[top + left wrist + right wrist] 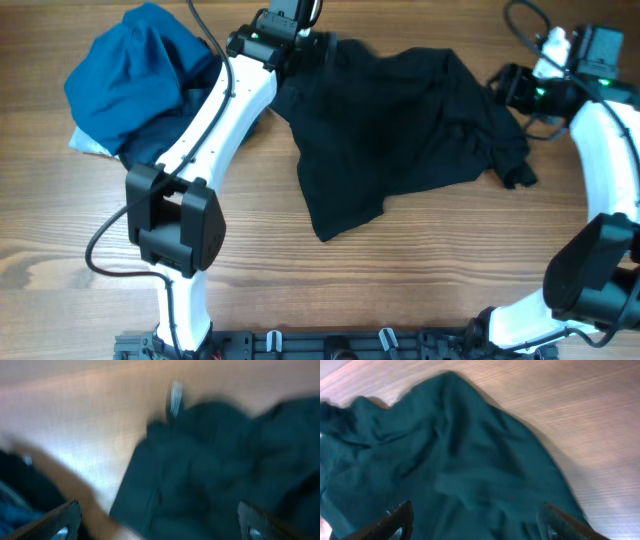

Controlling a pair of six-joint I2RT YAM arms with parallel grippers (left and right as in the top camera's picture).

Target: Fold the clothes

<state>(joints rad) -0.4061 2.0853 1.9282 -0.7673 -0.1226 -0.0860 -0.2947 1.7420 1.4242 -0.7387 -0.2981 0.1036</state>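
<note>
Left arm (228, 100), black shirt (390, 130) rumpled on wooden table (420, 290)

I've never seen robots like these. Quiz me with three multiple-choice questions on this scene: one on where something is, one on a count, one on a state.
1. In the overhead view, where is the blue bundle?
A) upper left, left of the black shirt
B) on top of the shirt
C) lower right corner

2. How many robot arms show overhead?
A) one
B) two
C) three

3. How does the black shirt lie?
A) neatly folded
B) crumpled on the table
C) lifted by a gripper

Answers: 1 A, it sits at the upper left. 2 B, the left arm and the right arm. 3 B, it is wrinkled and loose, and the left gripper and right gripper are both open, holding nothing.
</note>
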